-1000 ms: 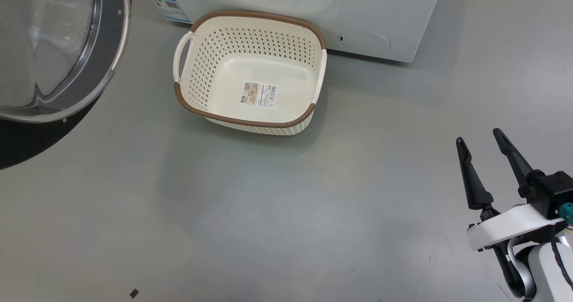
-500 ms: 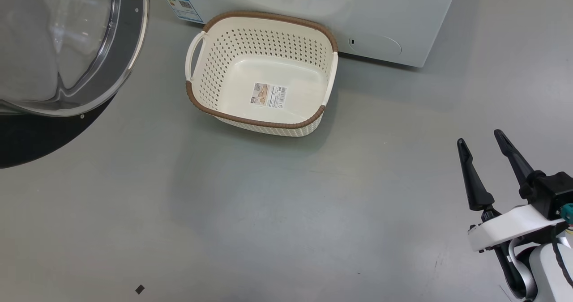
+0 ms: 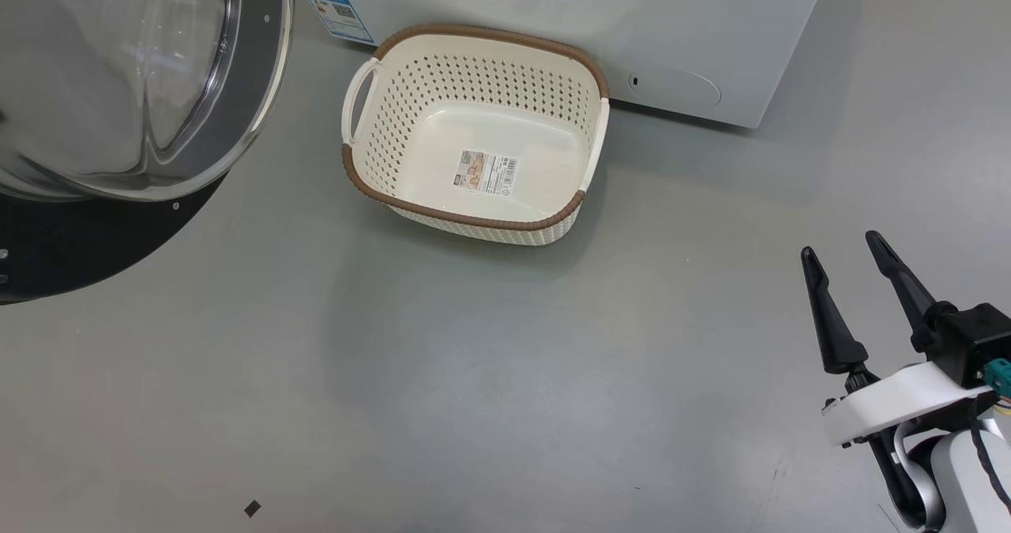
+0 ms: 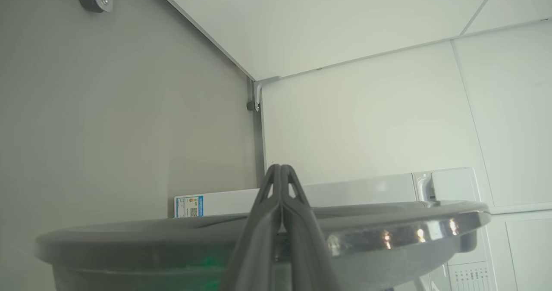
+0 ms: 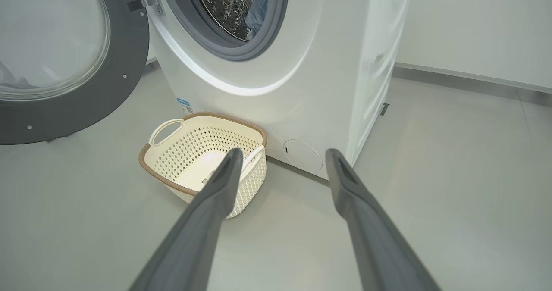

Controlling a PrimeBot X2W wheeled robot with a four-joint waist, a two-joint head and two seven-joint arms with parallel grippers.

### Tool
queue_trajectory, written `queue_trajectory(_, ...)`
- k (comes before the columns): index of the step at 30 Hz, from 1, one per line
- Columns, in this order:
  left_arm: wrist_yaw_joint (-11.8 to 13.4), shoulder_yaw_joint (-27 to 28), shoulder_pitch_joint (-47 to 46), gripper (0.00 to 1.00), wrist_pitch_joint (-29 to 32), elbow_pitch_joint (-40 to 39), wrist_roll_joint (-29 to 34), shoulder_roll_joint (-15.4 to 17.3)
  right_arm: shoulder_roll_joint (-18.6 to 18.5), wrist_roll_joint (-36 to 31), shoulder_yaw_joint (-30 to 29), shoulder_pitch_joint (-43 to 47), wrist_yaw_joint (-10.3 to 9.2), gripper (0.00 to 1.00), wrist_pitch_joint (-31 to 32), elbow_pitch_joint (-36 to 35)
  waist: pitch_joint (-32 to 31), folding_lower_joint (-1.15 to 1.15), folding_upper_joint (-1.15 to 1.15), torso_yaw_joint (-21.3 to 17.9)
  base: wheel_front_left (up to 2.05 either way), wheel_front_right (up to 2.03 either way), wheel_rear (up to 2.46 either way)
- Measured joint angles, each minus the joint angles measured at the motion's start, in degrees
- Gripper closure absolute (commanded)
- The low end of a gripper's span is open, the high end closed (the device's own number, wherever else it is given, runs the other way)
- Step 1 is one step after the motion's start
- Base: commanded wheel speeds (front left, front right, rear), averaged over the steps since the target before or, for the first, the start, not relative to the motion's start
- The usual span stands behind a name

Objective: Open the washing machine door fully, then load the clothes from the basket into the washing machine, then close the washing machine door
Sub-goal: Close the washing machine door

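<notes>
Black door (image 3: 257, 99), one, stands swung wide on my left, with my left gripper (image 4: 280, 170) clenched on nothing at its rim, placed, I judge, to push it shut. Basket (image 3: 474, 83), one, sits bare against the washer (image 3: 711, 28), one, its load gone in: one blue garment (image 5: 258, 8) lies in the drum (image 5: 224, 2). Right gripper (image 3: 839, 244), spread and empty, hangs clear over the floor (image 3: 553, 375).

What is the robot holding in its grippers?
Nothing. The right gripper is open and empty; the left gripper is shut on nothing.
</notes>
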Motion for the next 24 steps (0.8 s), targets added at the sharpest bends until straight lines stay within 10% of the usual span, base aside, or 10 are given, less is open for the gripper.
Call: queue_trajectory(24,-1.0,-5.4,3.0,1.00,23.2,-4.7,-7.8,-1.6,1.0,1.0,0.7,0.0,-0.01,0.00,-0.5,1.9,-2.0,0.00,0.00,0.3,0.00,0.00,0.00)
